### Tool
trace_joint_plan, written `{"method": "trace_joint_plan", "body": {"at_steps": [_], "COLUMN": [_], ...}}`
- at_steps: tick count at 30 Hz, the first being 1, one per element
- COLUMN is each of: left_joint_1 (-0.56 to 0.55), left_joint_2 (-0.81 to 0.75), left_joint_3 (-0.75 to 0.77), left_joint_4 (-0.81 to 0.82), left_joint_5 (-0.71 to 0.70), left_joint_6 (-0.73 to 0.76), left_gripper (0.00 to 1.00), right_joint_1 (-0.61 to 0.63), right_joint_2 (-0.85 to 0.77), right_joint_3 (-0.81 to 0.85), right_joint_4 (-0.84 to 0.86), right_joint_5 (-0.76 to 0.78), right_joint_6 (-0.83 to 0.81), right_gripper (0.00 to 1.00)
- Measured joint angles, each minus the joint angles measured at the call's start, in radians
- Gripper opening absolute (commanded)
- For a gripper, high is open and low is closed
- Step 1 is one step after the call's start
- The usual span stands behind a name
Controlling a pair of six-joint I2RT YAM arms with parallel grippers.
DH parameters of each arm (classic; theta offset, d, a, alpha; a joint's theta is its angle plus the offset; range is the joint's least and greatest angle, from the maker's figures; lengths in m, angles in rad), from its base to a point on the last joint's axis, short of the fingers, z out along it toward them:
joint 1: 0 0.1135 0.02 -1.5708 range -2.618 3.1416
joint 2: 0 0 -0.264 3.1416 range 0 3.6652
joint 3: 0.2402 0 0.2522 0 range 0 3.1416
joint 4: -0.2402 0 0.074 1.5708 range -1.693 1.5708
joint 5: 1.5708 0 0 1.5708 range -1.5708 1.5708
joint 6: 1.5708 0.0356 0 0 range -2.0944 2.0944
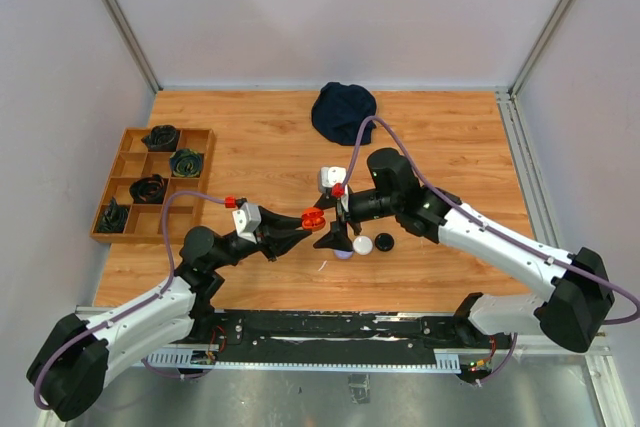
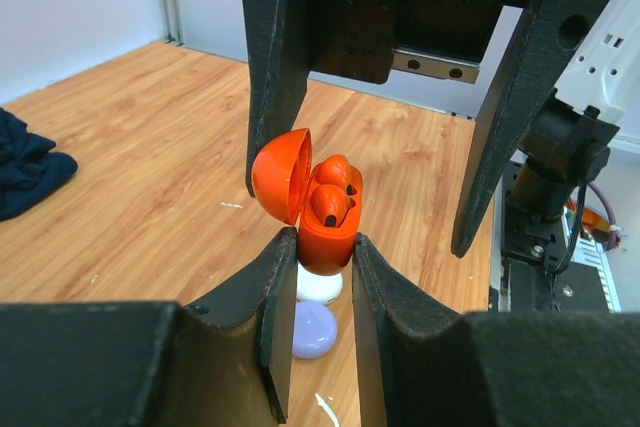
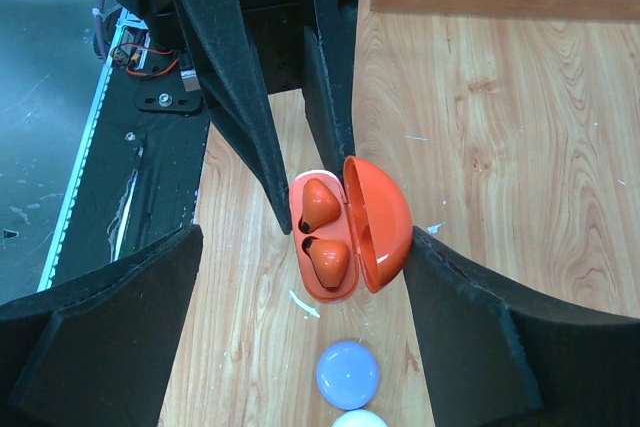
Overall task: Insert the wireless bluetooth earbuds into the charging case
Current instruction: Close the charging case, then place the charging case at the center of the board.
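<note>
Near the middle of the wooden surface [image 1: 450, 147], the left gripper [image 2: 322, 242] is clamped on the base of a red-orange plastic charging case [image 2: 328, 239] and holds it clear of the surface. Its domed lid is hinged open, and two red-orange earbuds [image 3: 322, 232] sit in their sockets. The right gripper [image 3: 305, 237] is spread wide, gripping nothing. Its fingers flank the case, one just beside the open lid. Under the case lie a round white case [image 1: 362, 244] and a round lilac case [image 1: 343, 253], close together, with a small round black case [image 1: 384, 242] beside them and a white sliver [image 3: 305, 305] nearby. A compartmented wooden tray [image 1: 133, 142] of dark rolled items sits by the left edge. A dark blue cloth [image 1: 343, 112] lies at the far edge.
</note>
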Motion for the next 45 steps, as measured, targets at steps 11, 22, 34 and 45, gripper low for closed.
{"method": "trace_joint_plan", "body": {"at_steps": [11, 22, 34, 45], "left_joint_1": [0.000, 0.000, 0.000, -0.006], "left_joint_2": [0.013, 0.052, 0.163, 0.370], "left_joint_3": [0.000, 0.010, 0.128, 0.135], "left_joint_4": [0.000, -0.008, -0.231, -0.364], "left_joint_5": [-0.011, -0.047, -0.163, -0.161], "left_joint_6": [-0.001, -0.012, -0.214, -0.525], "left_gripper": [0.00, 0.00, 0.00, 0.00], "right_joint_1": [0.000, 0.000, -0.001, -0.002], "right_joint_2": [-0.020, -0.087, -0.274, -0.498], "right_joint_3": [0.014, 0.014, -0.033, -0.114], "right_joint_4": [-0.032, -0.060, -0.139, -0.233], "right_joint_5": [-0.014, 0.034, 0.503, 0.847], "right_joint_6": [-0.004, -0.013, 0.077, 0.184], "right_gripper": [0.80, 0.82, 0.98, 0.99]}}
